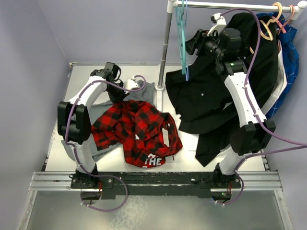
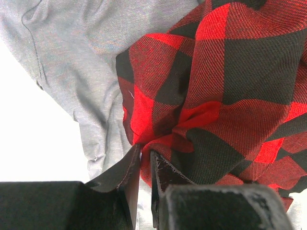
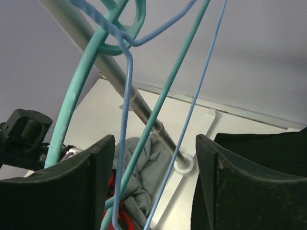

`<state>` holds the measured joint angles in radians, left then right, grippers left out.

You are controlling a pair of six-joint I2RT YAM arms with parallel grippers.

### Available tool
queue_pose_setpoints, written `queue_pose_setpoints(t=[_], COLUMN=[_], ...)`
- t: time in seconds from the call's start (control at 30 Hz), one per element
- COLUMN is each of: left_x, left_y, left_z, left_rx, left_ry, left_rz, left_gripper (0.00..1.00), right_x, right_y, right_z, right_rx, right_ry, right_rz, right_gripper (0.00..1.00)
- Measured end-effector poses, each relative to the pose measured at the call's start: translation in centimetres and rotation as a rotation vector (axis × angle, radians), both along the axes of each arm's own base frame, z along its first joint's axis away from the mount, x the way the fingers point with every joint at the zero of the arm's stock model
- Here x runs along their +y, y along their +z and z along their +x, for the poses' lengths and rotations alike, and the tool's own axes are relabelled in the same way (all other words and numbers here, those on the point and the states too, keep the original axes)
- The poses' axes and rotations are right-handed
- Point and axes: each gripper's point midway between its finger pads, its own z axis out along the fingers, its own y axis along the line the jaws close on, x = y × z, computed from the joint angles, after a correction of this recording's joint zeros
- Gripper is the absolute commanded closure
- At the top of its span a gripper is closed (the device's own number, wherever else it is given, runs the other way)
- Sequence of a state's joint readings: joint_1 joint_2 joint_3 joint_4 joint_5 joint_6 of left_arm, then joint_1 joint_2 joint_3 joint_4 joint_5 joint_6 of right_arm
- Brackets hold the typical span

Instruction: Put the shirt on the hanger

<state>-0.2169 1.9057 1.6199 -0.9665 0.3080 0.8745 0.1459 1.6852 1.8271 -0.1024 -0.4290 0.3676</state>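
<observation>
L wrist only: left claw (image 2: pixel 145 151) pinching shirt (image 2: pixel 230 96) fold. R wrist only: right claw (image 3: pixel 153 142) wide, hanger (image 3: pixel 126 96) in gap.

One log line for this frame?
left claw: shut on red-and-black plaid flannel shirt | right claw: open, at thin pale blue hanger | shirt hung: no

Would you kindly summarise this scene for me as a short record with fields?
shirt: red-and-black plaid flannel shirt, crumpled on the white table, partly over a plain grey shirt
hanger: thin pale blue wire hanger, hanging from the metal rail beside a teal-green hanger
left gripper: closed, apparently pinching the plaid shirt's edge
right gripper: open, both hangers between its fingers
status: shirt not yet on hanger
</observation>
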Motion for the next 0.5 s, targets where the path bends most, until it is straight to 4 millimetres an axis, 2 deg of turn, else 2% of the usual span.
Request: queue_pose_setpoints(t=[0.27,0.37,0.47,0.5], left_x=[-0.1,-0.1,-0.3,-0.4], left_y=[0.0,0.0,0.0,0.1], left_z=[0.0,0.0,-0.1,-0.1], left_rx=[0.000,0.000,0.003,0.005], left_ry=[-0.001,-0.002,-0.004,-0.006], left_rz=[-0.004,-0.006,-0.017,-0.021], left_gripper=[0.82,0.79,0.68,0.63], right_x=[0.6,0.6,0.4,0.4], right_y=[-1.6,-1.4,-0.7,-0.5], right_z=[1.3,1.4,1.6,1.7], right_rx=[0.030,0.022,0.000,-0.007], right_ry=[-0.026,-0.033,-0.044,-0.045], right_rz=[-0.018,-0.020,-0.020,-0.019], right_gripper=[0.50,0.66,0.99,1.00])
